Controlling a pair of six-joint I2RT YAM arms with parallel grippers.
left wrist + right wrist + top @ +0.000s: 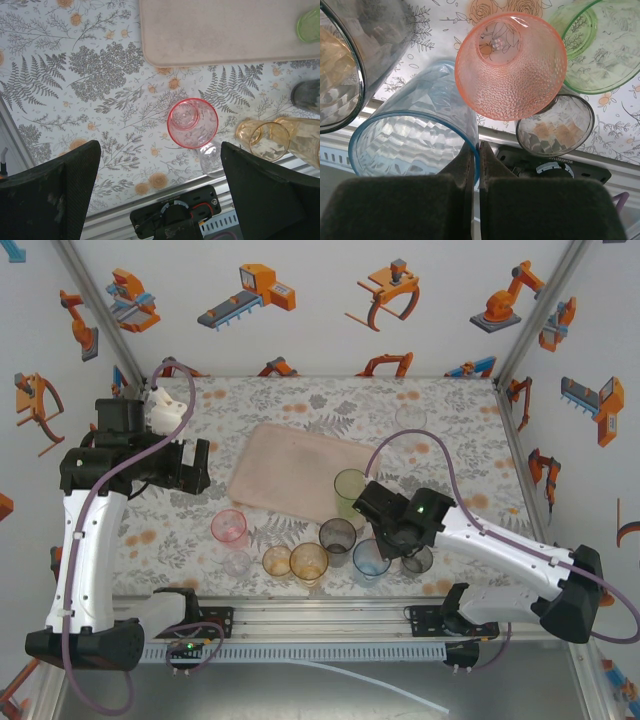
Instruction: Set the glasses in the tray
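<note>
We judge the blue tumbler [410, 145] to be light, stiff and thin-walled. Its smooth faceted side is likely slippery, and it could crack if squeezed hard or knocked against its neighbours. The best hold is the rim wall, one finger inside and one outside. That is where the right hand [476, 150] sits, its fingers pressed together over the blue rim. A one-sided pinch may let the glass swing, so the lift calls for care.

It is see-through and pale blue, standing upright on the bench [300, 405] just off the tray's [290, 475] near edge, toward its right corner. A smoky grey tumbler [337, 537] and an amber tumbler [308, 562] crowd it. A green tumbler [350, 485] stands in the tray at that corner. The left hand [160, 175] is spread wide, hovering off the tray's near-left side above a pink tumbler [192, 122].
</note>
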